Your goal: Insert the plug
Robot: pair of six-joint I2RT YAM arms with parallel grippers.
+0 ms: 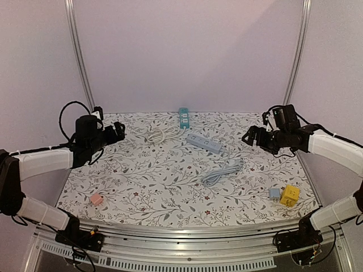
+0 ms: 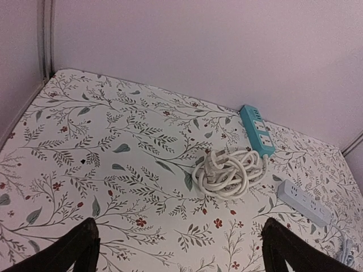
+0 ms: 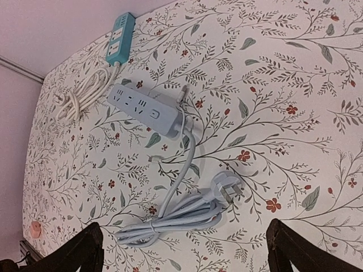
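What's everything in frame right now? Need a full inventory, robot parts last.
teal power strip: 1, teal, far edge of the table, centre
white cable: 1, white, coiled, just left of and nearer than the teal strip, and runs to it
grey power strip: 1, pale grey, right of centre, lying at an angle
grey cable: 1, grey, bundled, nearer than the grey strip, plug end free
pink cube: 1, pink, near left
blue cube: 1, pale blue, near right
yellow cube: 1, yellow, right beside the blue one
table: 1, white floral cover
left gripper: 1, black, open, above far left
right gripper: 1, black, open, above far right
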